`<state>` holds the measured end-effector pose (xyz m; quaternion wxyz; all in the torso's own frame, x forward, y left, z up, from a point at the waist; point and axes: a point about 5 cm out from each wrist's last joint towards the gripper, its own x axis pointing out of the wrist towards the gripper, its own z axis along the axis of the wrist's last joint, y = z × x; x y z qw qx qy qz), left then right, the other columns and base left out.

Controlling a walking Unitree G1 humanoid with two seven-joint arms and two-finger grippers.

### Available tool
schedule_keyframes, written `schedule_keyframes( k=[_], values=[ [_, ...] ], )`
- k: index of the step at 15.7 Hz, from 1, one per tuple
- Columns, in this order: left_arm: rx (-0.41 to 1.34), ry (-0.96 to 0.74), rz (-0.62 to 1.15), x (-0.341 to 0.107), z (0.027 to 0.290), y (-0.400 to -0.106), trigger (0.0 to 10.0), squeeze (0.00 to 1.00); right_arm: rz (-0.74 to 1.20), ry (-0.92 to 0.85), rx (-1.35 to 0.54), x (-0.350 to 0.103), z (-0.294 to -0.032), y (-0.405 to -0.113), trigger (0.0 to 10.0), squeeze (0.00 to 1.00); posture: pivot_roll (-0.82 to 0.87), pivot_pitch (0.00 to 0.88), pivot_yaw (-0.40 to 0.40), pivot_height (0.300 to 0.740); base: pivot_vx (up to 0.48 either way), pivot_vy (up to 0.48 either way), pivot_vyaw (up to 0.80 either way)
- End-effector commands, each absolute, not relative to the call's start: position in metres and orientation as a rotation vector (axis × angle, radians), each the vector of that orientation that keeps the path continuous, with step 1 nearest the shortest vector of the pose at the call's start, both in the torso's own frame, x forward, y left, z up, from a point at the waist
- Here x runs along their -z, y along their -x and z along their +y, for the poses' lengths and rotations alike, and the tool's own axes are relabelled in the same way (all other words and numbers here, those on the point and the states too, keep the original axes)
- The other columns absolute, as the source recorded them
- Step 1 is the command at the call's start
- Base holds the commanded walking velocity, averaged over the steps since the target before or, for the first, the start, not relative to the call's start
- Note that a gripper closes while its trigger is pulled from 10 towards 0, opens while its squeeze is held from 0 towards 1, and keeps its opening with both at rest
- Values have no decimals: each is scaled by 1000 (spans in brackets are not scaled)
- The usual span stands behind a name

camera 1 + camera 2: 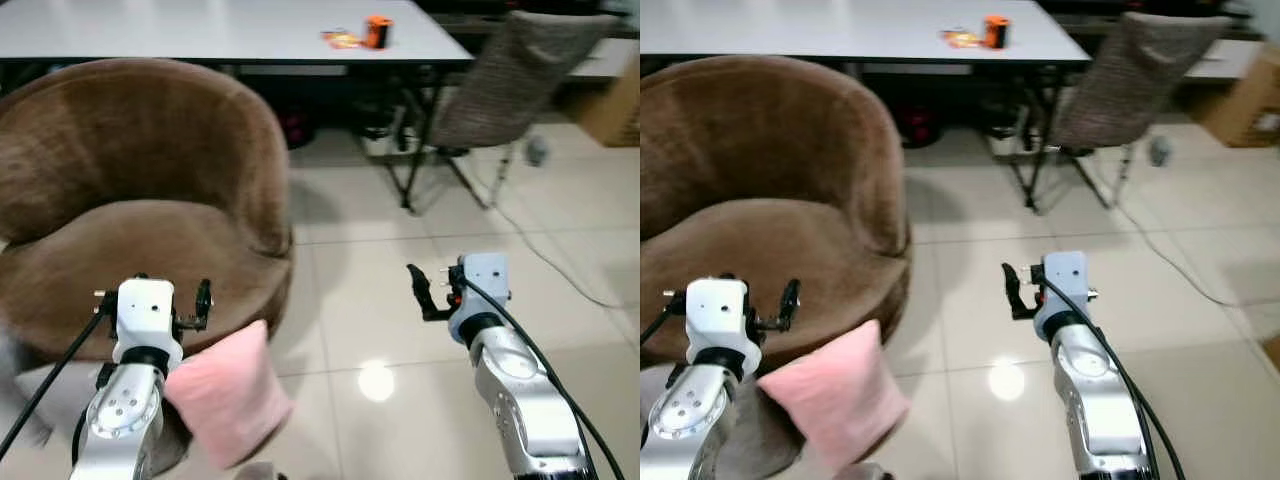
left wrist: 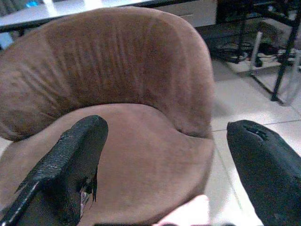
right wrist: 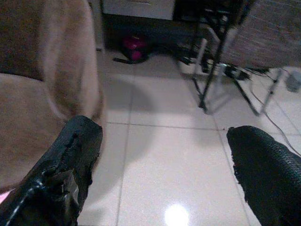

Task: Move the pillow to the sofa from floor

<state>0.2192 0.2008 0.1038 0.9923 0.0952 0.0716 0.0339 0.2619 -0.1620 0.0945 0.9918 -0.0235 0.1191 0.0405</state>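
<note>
Pale floor tiles (image 1: 400, 300) run under a white table (image 1: 200, 30) and a grey chair (image 1: 500, 90) at the back of the room, with the round brown sofa (image 1: 130, 230) close on my left. The pink pillow (image 1: 230, 395) stands tilted on the floor against the sofa's front edge, just beside my left arm and below the seat.

My left gripper (image 2: 164, 160) hovers in front of the sofa's seat cushion with its fingers spread wide and nothing between them; a pale corner of the pillow peeks in beneath them in the wrist view. My right gripper (image 3: 160, 165) hangs over bare tile, well apart from the pillow, fingers likewise apart and empty.

I judge the pillow light and soft: it should squash readily under the fingers and may sag or slip if pinched only at a thin edge (the fabric looks smooth, though I cannot tell how slick). The upper corner nearest the left gripper looks the best hold, taken deep enough to bunch fabric and filling together. Nothing about it seems fragile, so a firm squeeze should do no harm.
</note>
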Motion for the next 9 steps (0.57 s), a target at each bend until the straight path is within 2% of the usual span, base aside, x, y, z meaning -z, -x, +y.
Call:
schedule_keyframes(
  k=[1,6,7,9],
  values=[
    [-13,-208,120,-106,194,-223,10000,765,186,43,-67,-100,-168,-261,10000,1000,-87,0,4,740,0,0,800],
    [53,-237,83,-113,192,-228,10000,773,210,-13,11,-96,-171,-258,10000,1000,-90,0,16,740,0,0,800],
    [45,-230,90,-111,193,-227,10000,780,220,-15,23,-94,-172,-257,10000,1000,-90,0,24,740,0,0,569],
    [44,-218,80,-114,196,-230,10000,780,194,-49,9,-96,-168,-256,10000,1000,-88,0,28,740,0,0,0]
  ],
)
